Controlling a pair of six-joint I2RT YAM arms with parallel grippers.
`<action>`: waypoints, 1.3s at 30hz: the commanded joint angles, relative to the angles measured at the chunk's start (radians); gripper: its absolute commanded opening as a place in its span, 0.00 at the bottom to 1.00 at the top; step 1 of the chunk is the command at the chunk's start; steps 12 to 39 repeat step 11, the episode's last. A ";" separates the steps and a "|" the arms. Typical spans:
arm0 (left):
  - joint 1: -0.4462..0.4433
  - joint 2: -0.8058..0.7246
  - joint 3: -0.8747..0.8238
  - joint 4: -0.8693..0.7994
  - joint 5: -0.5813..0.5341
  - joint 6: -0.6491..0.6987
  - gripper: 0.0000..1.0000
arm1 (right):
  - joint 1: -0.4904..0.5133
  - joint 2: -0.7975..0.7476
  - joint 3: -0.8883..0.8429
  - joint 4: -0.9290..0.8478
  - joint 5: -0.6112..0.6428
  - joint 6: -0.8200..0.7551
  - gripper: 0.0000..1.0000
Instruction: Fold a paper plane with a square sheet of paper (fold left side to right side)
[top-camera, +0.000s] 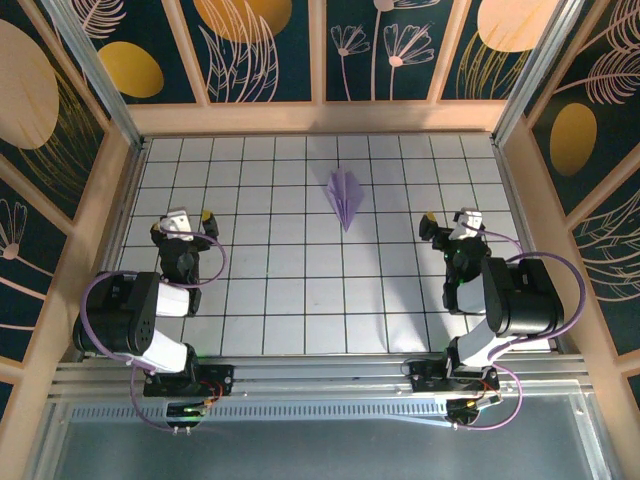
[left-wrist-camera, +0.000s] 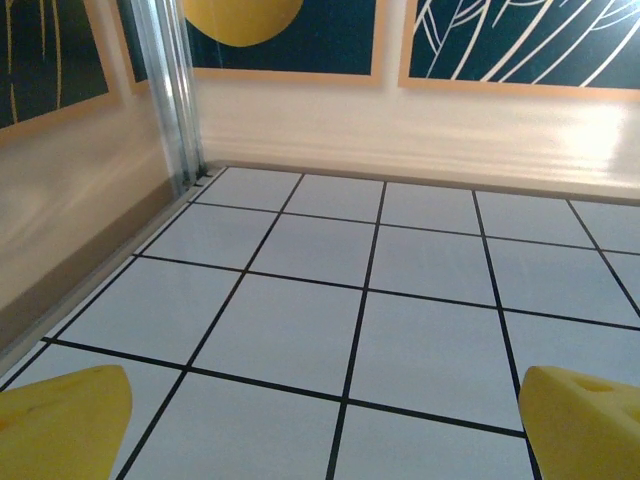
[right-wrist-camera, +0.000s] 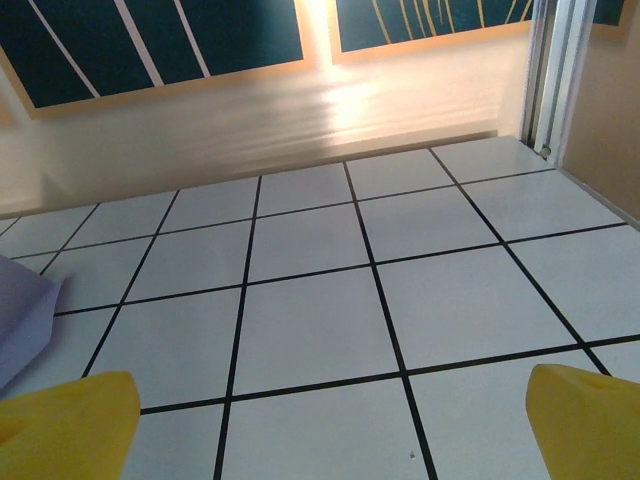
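Scanning left to right: left gripper (top-camera: 187, 218) sat wide open over bare bench (top-camera: 280, 300), yellow pads (left-wrist-camera: 60, 425) well apart, nothing between them. Paper plane (top-camera: 345, 197) lay flat mid-bench towards the far wall, between the two arms and beyond both grippers. Long axis ran far-to-near, nose pointing back at the arm bases. It looked already folded, so I'd judge the task about done. Right gripper (top-camera: 448, 221) was also wide open and empty. It was the nearer one: plane lay to its left and slightly ahead, lavender edge showing at the left of its wrist view. Nothing on the bench served as a container.
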 joint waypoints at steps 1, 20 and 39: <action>0.005 -0.001 0.009 0.007 0.022 -0.021 0.99 | 0.022 0.001 -0.009 0.049 0.062 -0.031 0.99; 0.005 -0.001 0.009 0.007 0.022 -0.020 0.99 | 0.003 0.000 0.002 0.020 0.022 -0.021 0.99; 0.005 -0.001 0.009 0.007 0.022 -0.020 0.99 | 0.003 0.000 0.002 0.020 0.022 -0.021 0.99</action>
